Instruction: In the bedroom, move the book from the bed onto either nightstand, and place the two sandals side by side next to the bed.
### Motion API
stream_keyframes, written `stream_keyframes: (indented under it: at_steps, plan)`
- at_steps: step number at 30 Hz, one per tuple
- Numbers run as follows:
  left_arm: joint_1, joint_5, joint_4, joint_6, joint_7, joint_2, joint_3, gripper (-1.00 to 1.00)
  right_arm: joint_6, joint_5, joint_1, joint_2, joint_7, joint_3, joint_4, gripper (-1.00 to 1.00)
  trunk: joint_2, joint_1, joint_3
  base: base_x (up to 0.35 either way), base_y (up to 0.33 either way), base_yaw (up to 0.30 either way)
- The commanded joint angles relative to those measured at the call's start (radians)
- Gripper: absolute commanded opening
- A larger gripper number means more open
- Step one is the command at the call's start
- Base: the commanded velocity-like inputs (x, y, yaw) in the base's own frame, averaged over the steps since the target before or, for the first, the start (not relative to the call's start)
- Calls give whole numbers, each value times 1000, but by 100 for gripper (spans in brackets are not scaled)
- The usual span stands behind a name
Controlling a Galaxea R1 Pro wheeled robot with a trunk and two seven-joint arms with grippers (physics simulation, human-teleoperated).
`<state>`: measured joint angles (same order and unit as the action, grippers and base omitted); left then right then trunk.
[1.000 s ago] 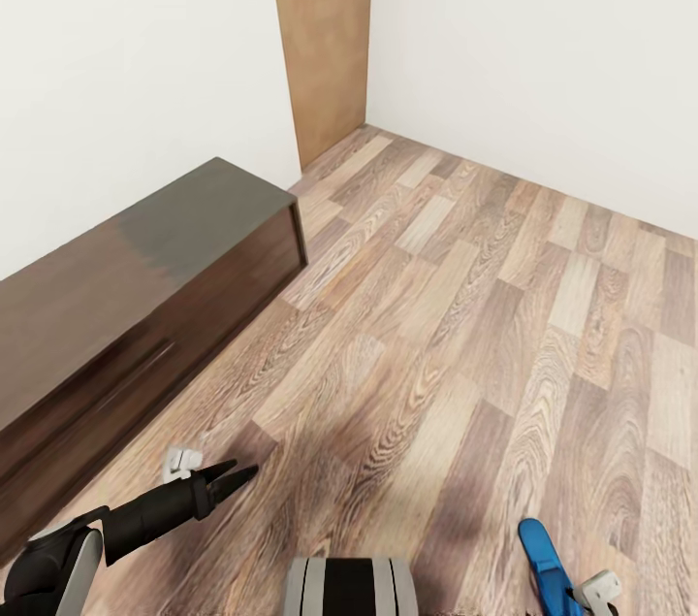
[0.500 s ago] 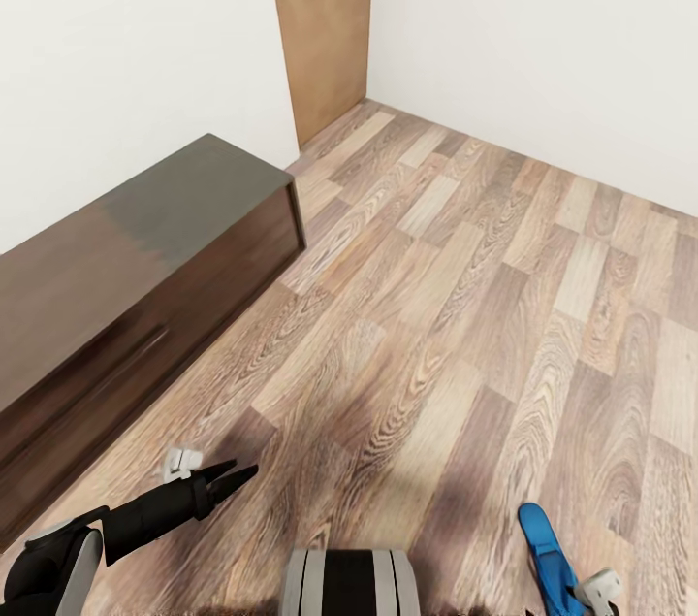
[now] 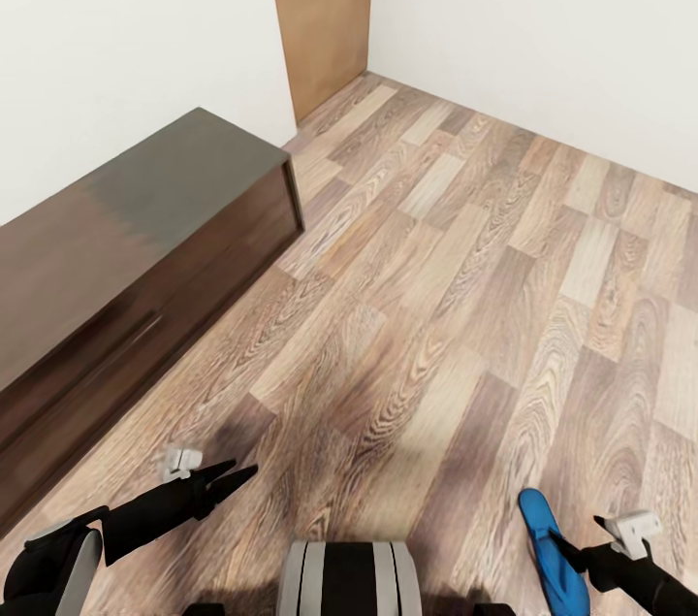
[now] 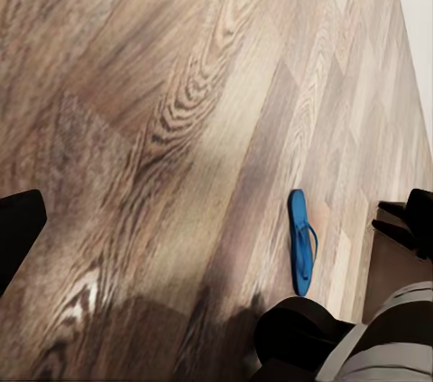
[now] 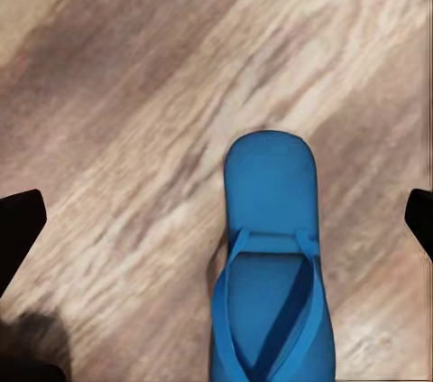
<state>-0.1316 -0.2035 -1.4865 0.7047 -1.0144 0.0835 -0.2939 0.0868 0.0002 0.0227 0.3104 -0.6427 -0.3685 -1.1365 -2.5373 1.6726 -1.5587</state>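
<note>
One sandal (image 3: 551,550) lies flat on the wood-plank floor (image 3: 465,286), sole down, heel end pointing away from the robot. It rests just ahead of the robot's base (image 3: 351,579) on the right side. The right wrist view shows the same sandal (image 5: 269,274) centred between the two dark fingertips, with its thin toe strap uppermost.

The right gripper (image 3: 582,548) hovers above the sandal. Its fingers stand wide apart and clamp nothing. This placement suits a descent onto the sandal, so the step in hand is judged to be the pickup of this sandal. From the head view it is hard to tell whether a fingertip already touches the strap.

The left gripper (image 3: 237,473) hangs over bare floor, well apart from the sandal. Its two black fingers are wide apart and hold nothing. The left wrist view looks across the floor to the sandal (image 4: 300,242) and to the right gripper beside it.

Count of items in view:
- Sandals: one.
- Grippers: two, both empty.
- Long low dark cabinet (image 3: 126,267): one, against the white wall (image 3: 126,44).
- Brown door (image 3: 320,10): one, at the corner.

The second sandal must be located before the pair can be set side by side.
</note>
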Motion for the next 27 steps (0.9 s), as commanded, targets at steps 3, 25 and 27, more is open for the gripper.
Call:
stream_keyframes:
  at_steps: [3, 25, 27]
  plan:
    - [0, -5, 0, 7, -1, 0, 0, 100, 76, 0, 0, -1, -6, -10, -40, 100, -1, 1, -12, 0, 0, 0]
    - [0, -4, 0, 5, -1, -1, 1, 100, 283, 10, 0, -1, -3, -9, -116, 100, -4, 6, -55, 0, 0, 0]
    - [0, -4, 0, 5, -1, -1, 1, 100, 316, 11, 0, -1, -3, -8, -129, 100, -4, 7, -63, 0, 0, 0]
